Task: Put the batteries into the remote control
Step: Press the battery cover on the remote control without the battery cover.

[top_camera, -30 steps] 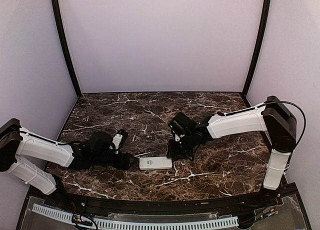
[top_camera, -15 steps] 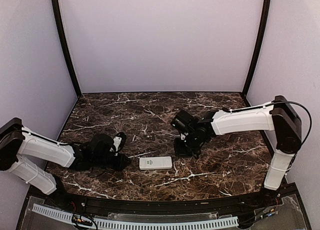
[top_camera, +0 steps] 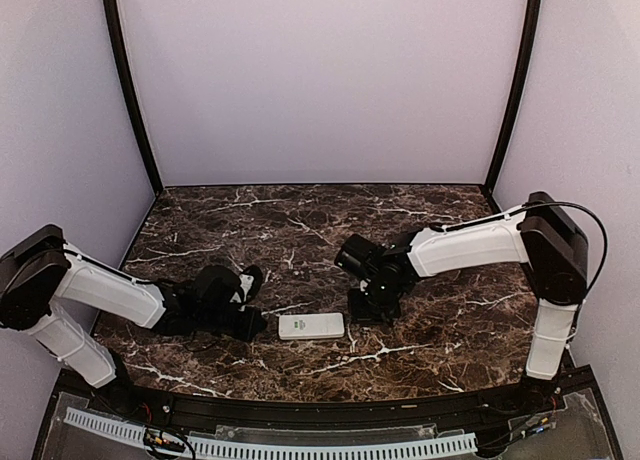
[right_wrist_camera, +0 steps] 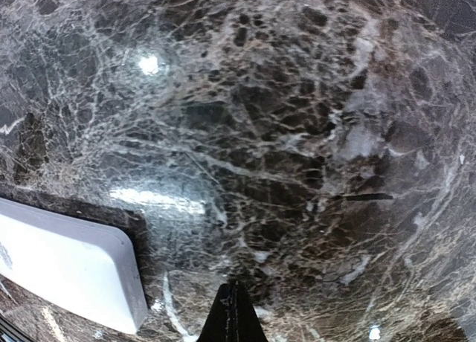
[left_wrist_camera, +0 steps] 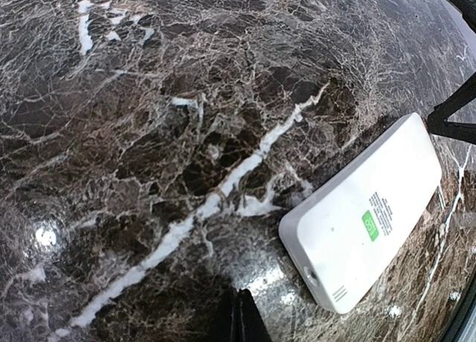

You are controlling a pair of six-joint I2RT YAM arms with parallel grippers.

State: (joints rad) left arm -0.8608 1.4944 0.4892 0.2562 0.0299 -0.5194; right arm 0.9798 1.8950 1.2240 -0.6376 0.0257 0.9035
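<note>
Tally: one remote control [top_camera: 311, 326], two arms, two grippers, one table [top_camera: 300, 220].
Single white handset on the single dark marble top. Arms counted as left arm [top_camera: 110, 292] and right arm [top_camera: 470, 245]; one gripper each, left gripper [top_camera: 257, 323] and right gripper [top_camera: 361, 304]. One green label [left_wrist_camera: 372, 224] on the handset's white face.

Remote [left_wrist_camera: 364, 223] flat on marble tbl [left_wrist_camera: 134, 119]
</note>
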